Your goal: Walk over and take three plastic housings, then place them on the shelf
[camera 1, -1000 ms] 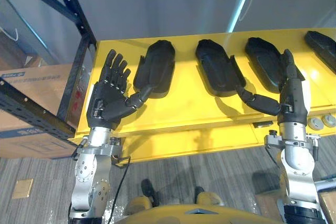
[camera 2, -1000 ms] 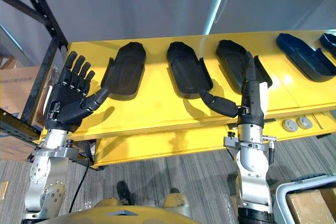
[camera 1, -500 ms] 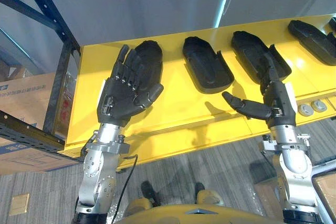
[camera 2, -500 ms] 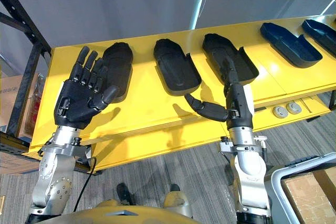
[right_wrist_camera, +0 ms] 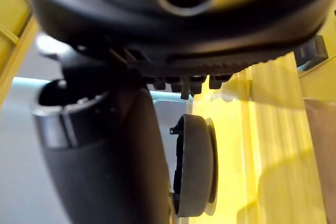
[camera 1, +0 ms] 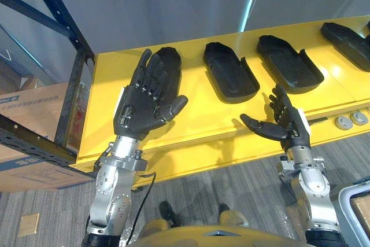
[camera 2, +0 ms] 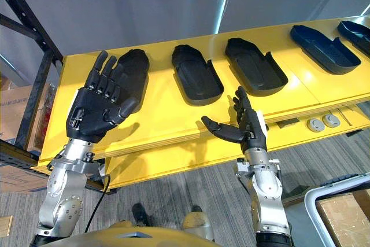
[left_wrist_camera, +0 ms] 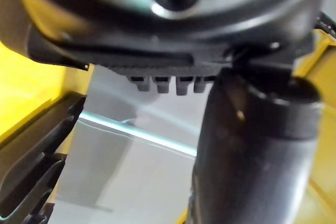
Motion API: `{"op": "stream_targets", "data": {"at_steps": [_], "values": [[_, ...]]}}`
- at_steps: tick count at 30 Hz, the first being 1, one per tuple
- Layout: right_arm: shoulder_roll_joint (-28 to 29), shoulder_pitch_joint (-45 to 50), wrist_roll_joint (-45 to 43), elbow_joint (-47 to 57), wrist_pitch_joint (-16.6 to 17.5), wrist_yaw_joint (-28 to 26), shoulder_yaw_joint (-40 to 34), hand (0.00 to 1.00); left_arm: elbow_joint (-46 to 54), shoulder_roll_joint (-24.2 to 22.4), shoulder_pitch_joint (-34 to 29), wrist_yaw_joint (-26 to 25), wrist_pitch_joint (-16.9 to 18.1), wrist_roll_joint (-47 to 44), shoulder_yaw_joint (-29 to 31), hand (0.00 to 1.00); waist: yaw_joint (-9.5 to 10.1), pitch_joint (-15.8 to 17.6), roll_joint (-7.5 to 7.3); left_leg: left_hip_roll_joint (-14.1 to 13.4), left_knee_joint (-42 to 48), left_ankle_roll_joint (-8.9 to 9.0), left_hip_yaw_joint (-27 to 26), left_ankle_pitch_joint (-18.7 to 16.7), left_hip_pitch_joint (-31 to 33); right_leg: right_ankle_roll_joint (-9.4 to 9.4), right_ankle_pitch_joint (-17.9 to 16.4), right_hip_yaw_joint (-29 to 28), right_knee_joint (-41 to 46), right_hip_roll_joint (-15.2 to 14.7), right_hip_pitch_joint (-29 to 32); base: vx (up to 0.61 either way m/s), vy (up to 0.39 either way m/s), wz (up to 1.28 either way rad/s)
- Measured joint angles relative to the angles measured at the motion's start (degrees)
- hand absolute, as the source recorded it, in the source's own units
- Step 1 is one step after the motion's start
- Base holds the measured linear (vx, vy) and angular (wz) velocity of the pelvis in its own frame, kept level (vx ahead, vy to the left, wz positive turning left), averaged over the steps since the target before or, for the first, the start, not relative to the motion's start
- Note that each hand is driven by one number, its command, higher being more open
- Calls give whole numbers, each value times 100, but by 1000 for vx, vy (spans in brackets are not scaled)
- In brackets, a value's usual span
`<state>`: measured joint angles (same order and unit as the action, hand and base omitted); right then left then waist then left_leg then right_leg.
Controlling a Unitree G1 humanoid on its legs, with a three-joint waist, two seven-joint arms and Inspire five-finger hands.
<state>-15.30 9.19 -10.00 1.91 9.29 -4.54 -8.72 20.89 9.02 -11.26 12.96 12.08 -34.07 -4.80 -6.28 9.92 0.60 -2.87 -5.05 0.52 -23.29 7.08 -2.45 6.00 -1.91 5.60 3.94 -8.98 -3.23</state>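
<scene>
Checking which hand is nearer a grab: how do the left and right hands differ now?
The left hand overlaps the leftmost housing, hiding part of it; the right hand is nearer the robot, over the table's front edge, clear of every housing. The left hand's thumb points right, the right hand's left. Both are open and hold nothing.

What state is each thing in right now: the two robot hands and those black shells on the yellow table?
Left hand: open, holding nothing.
Right hand: open, holding nothing.
Leftmost black plastic housing: lying on the yellow table, partly hidden.
Middle black plastic housing: hollow side up, untouched.
Third black plastic housing: hollow side up, untouched.
</scene>
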Motion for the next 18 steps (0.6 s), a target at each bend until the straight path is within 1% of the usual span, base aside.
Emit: {"op": "stream_targets", "data": {"at_steps": [10, 18], "values": [[0, -146, -46, -136, 11, -9, 59, 100, 0, 2, 0, 150, 0, 4, -2, 100, 37, 0, 3, -1, -2, 17, 77, 15, 0, -31, -19, 64, 0, -4, -32, 0, 23, 3], [0, -342, -39, -214, 9, 151, 159, 100, 0, 4, 0, 149, -1, 27, -6, 100, 75, 1, 3, -21, -2, 8, 160, 40, 12, -34, -22, 157, -8, -11, -75, 10, 13, 5]]}}
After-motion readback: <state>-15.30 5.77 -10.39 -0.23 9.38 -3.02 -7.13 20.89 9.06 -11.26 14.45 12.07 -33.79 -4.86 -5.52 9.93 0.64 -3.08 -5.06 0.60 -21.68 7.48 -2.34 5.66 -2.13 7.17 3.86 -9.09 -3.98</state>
